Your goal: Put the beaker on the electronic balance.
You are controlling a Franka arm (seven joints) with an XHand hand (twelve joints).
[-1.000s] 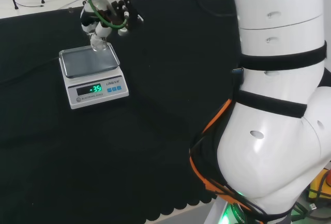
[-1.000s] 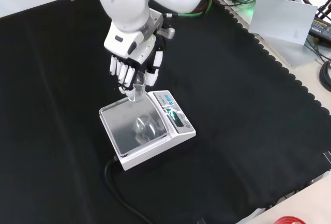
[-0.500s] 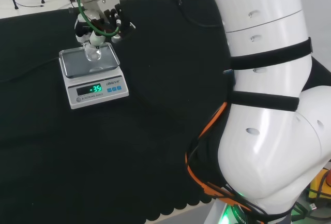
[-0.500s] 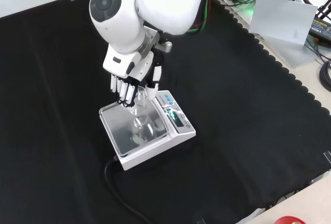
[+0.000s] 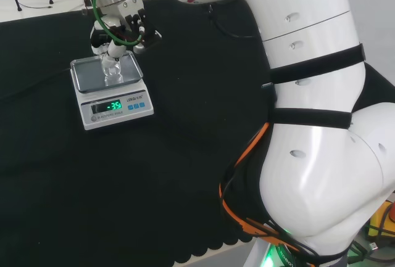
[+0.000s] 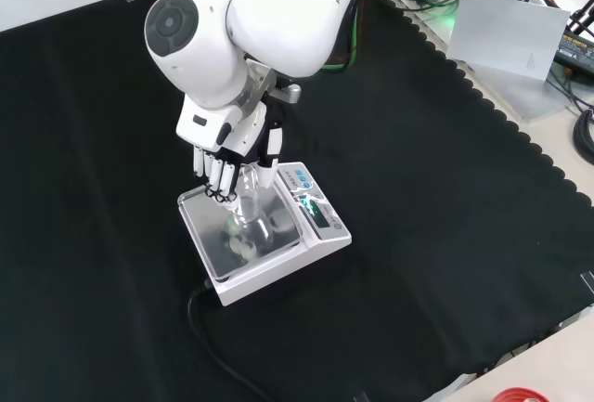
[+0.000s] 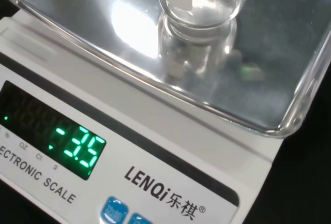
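With its fingers curled round the small clear glass beaker (image 6: 249, 200) over the steel pan of the white electronic balance (image 6: 264, 239) at the front view's centre-left, the black-and-white hand (image 6: 227, 159) likely needed to lower straight, settle the base flat, then release.

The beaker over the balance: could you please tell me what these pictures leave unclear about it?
- Whether the beaker already rests on the balance pan: in the wrist view its base blends with its reflection in the shiny pan.
- How the hand holds it: in the front view the fingers cover its upper part.
- Its contents: in the head view the clear glass is too small to tell.
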